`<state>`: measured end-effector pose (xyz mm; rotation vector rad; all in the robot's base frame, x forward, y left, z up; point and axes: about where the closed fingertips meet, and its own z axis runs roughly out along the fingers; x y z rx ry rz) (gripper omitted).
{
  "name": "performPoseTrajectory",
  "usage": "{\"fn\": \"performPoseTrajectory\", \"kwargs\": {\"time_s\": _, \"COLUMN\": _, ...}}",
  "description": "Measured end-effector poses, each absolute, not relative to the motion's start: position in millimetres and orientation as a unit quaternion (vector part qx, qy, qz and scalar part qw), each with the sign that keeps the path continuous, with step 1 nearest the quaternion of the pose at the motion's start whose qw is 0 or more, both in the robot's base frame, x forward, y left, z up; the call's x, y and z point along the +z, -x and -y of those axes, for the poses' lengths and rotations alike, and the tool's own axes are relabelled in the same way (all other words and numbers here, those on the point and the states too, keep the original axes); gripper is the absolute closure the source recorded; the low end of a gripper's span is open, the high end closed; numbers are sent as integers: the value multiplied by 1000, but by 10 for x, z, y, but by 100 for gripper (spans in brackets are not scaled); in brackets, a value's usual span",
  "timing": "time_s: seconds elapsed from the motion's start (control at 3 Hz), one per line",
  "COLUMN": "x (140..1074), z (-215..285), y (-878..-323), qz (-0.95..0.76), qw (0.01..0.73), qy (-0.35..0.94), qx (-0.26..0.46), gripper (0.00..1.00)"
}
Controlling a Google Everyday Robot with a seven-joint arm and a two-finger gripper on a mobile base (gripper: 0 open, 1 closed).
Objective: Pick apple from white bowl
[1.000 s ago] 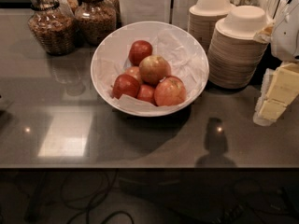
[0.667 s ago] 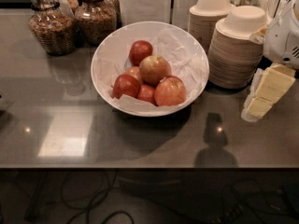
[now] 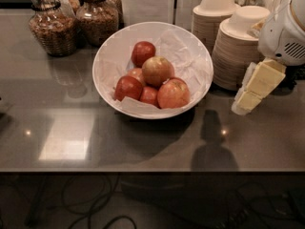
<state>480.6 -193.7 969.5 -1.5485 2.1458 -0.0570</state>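
**Gripper closes in on the bowl from the side**

The gripper hangs low over the table, holding nothing; it is wide open. It has moved nearer the white bowl since a second ago, though it is not yet over the rim. Its white arm housing is cut off by the picture's edge. The apple sits on top of the redder apples in the bowl, well apart from the gripper. Stacked beige bowls stand just behind the gripper, and jars beyond the bowl.
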Motion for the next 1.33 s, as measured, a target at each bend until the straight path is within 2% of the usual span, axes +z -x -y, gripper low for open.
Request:
{"fn": "performPoseTrajectory", "kwargs": {"time_s": 0.67, "x": 9643, "z": 1555, "y": -5041, "qz": -774, "qw": 310, "qy": 549, "qx": 55, "gripper": 0}}
{"fn": "performPoseTrajectory", "kwargs": {"time_s": 1.33, "x": 9633, "z": 1043, "y": -5227, "qz": -748, "qw": 345, "qy": 555, "qx": 121, "gripper": 0}}
